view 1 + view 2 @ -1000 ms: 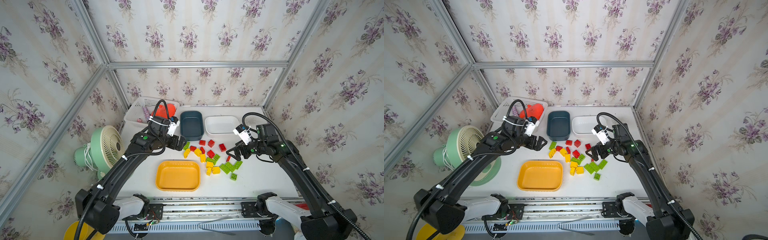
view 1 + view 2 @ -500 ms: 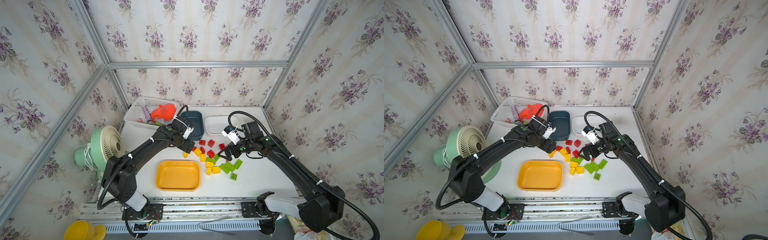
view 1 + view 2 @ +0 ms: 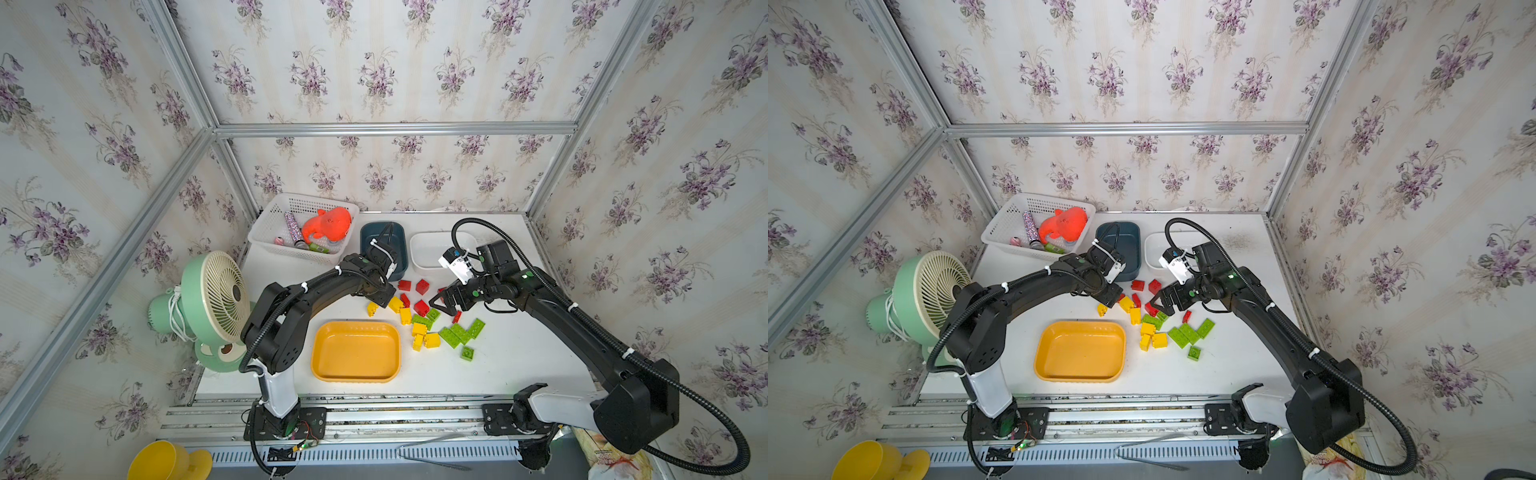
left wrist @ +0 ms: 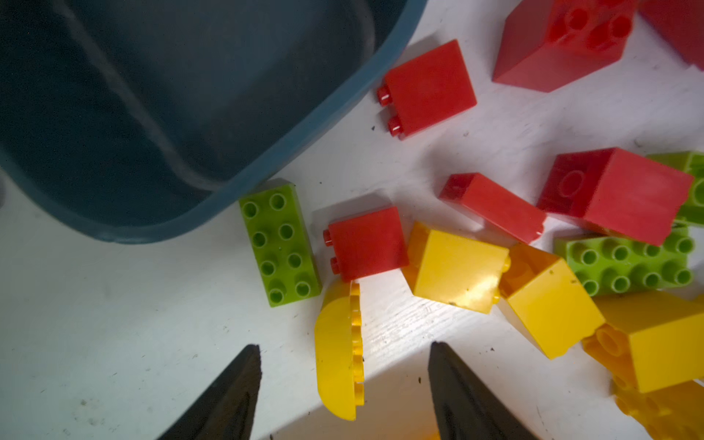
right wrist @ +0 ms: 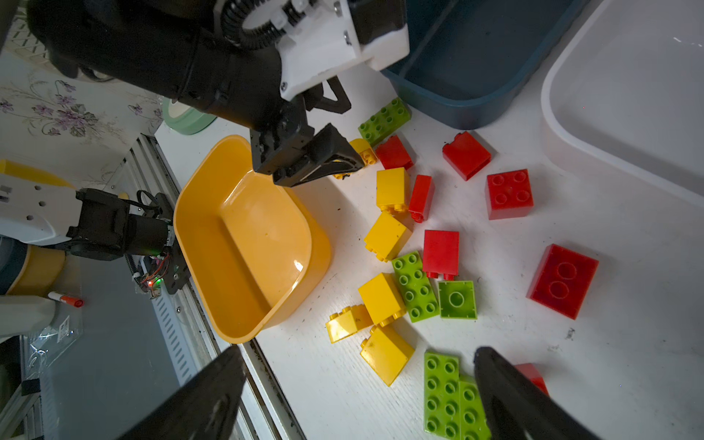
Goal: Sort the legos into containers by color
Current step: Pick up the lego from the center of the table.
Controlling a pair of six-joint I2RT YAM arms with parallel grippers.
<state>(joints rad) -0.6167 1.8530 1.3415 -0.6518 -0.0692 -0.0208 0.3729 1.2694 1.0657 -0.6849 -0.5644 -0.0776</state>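
Note:
The legos [image 3: 419, 316] lie loose in the middle of the table: red ones [image 3: 422, 286] at the back, yellow [image 3: 424, 338] and lime green [image 3: 459, 332] nearer the front. All three containers hold nothing: a teal tray [image 3: 370, 237], a white tray [image 3: 428, 253] and an orange-yellow tray [image 3: 355, 351]. My left gripper [image 4: 343, 344] is low at the pile's left edge. It is open, and its fingers straddle a rounded yellow brick [image 4: 337, 354] without touching it. My right gripper [image 5: 358, 349] hangs open over the pile's right side, holding nothing.
A white lattice basket [image 3: 286, 220] with an orange toy [image 3: 328, 224] stands at the back left. A green fan [image 3: 208, 299] is at the table's left edge. A yellow bowl [image 3: 162, 461] sits below the front rail. Floral walls with metal posts close in the table.
My left arm has swung from beside the basket down to the pile's left edge, and its jaws have narrowed around the rounded yellow brick. My right gripper has shifted left over the pile.

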